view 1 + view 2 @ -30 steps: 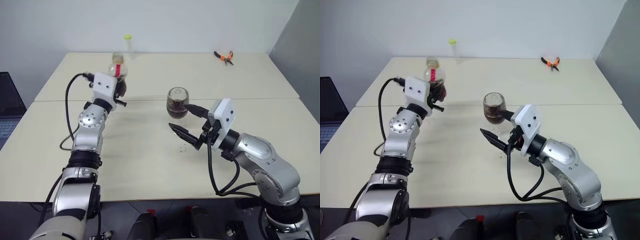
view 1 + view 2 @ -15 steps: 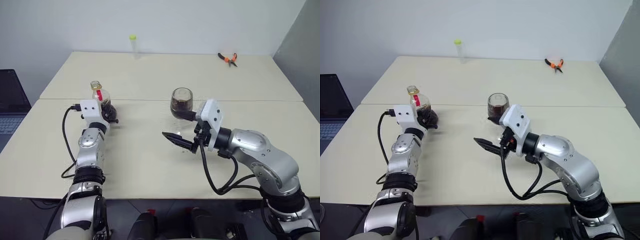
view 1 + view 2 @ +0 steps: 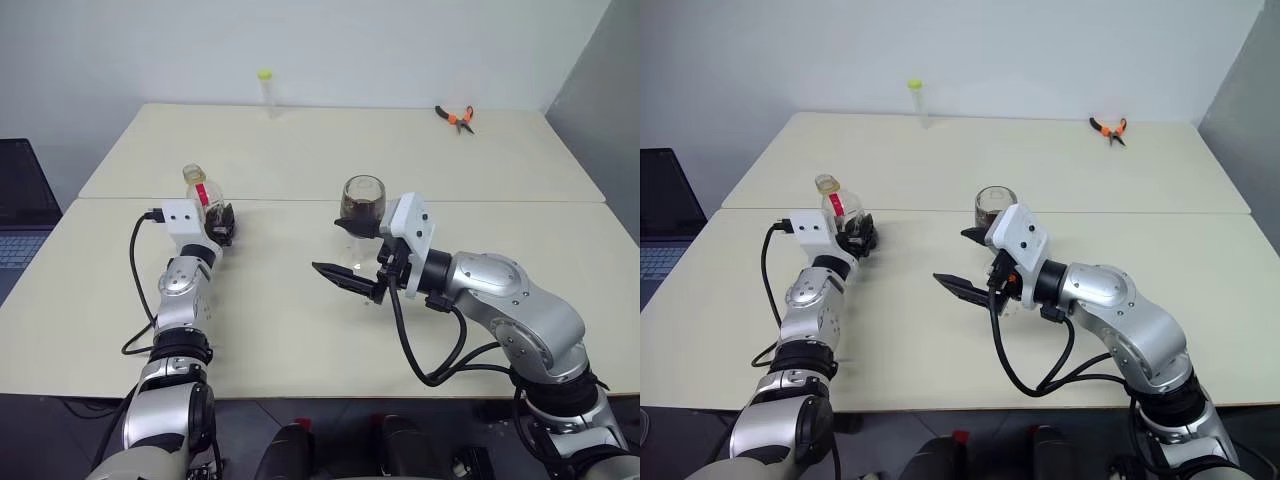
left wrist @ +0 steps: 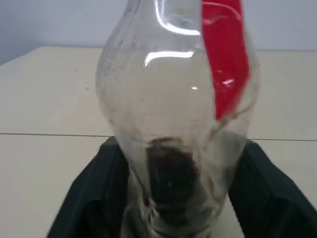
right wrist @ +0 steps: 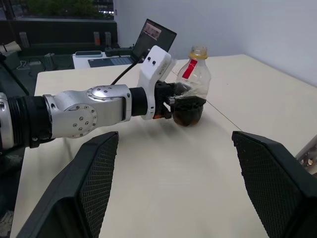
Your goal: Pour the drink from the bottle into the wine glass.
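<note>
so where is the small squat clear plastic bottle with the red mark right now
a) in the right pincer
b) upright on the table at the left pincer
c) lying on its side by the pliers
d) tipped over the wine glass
b: the small squat clear plastic bottle with the red mark stands upright on the cream table, between the left pincer's fingers, well apart from the clear stemmed wine glass.

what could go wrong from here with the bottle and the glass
1. The small clear plastic bottle with a red neck mark stands upright on the table with no cap visible on its mouth. The left pincer sits close around its base, so a careless pull-back could tip it and spill the remaining dark drink.
2. The clear stemmed wine glass, part full, stands right beside the open right pincer; a swing could knock it over.
</note>
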Controlling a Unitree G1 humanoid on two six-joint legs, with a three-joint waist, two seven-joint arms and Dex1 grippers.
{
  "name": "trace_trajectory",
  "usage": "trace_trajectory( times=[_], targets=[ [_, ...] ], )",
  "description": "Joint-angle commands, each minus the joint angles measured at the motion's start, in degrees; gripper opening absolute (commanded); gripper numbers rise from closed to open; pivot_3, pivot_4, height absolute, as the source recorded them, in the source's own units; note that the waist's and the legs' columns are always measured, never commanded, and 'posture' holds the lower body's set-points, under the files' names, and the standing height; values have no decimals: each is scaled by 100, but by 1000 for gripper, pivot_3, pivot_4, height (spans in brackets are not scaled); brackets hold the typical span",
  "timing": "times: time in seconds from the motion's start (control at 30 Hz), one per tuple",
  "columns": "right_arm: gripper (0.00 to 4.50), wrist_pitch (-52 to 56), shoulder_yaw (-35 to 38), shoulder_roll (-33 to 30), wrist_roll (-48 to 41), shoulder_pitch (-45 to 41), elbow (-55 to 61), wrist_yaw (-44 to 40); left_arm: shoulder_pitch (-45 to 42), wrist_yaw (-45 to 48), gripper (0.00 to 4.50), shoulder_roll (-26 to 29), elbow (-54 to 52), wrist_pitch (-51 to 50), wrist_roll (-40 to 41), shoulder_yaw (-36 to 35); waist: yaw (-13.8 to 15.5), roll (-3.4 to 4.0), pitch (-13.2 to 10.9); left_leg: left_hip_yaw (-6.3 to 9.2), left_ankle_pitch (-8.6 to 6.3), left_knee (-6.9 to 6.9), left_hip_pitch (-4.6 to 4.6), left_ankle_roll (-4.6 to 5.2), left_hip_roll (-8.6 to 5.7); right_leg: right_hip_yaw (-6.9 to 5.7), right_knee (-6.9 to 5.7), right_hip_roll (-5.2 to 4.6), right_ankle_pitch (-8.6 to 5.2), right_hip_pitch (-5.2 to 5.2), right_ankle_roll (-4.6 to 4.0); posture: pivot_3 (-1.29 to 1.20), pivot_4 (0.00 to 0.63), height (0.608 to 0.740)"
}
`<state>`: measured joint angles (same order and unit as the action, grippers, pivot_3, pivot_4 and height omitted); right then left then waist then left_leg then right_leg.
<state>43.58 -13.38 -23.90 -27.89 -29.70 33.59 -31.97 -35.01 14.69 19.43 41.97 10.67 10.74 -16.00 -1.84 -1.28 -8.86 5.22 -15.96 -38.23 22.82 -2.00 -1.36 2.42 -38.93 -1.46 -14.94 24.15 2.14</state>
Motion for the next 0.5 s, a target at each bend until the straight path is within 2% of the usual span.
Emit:
trace_trajectory(
  times=[0.03, 0.17, 0.3, 0.5],
  targets=[
    [3939, -68, 78, -35, 24, -33, 144, -18, 214, 27, 4387, 31, -614, 43, -35, 77, 0, 0, 0, 1, 0, 1, 0, 0, 2, 0, 0, 0, 0, 1, 0, 0, 150, 740],
    [3939, -310, 70, -181, 299, 189, 89, 3, 936, -242, 4481, 21, -1911, -509, -133, 152, 0, -1, 1, 2, 0, 2, 0, 0, 2, 1, 1, -7, 0, 1, 0, 0, 150, 740],
    [3939, -813, 268, -227, 575, 755, 78, 100, 1789, -569, 4481, -57, -3605, -1478, -70, 148, 3, -1, 1, 3, -7, 5, 0, 12, 2, 1, 2, -25, 0, 0, 0, 0, 150, 740],
    [3939, -2243, 646, 243, 973, 1938, -584, 386, 2828, -851, 4481, -372, -5146, -2142, -266, 465, 31, -3, 7, -2, -12, 7, -7, 20, 0, 3, 8, -27, 0, -10, 0, 0, 150, 740]
  ],
)
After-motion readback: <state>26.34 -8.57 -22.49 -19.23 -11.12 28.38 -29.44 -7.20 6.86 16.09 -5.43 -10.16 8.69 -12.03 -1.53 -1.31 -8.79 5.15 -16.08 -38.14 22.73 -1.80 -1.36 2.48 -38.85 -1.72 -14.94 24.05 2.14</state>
